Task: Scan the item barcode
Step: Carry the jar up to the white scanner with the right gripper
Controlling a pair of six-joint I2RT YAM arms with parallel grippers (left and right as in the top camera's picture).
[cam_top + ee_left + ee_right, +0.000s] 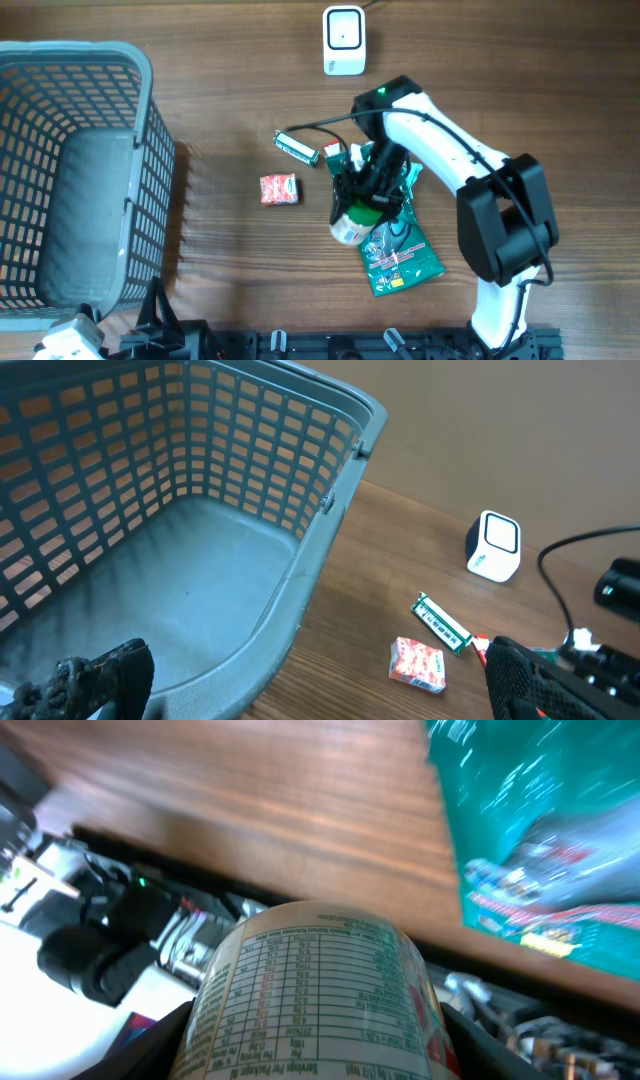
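Right pincer, over the green pouch near the middle of the bench, pinches the labelled bottle; the step likely calls for lifting clear, turning the barcode outward, and holding it steady before the white scanner at the far edge

Basket blocks left; scanner stands far edge; open table between basket, red packet.

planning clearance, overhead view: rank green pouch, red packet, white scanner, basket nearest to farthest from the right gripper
The right gripper holds the labelled cup.
1. green pouch, right beside it
2. red packet, mid-table
3. white scanner, top edge
4. basket, image-left end
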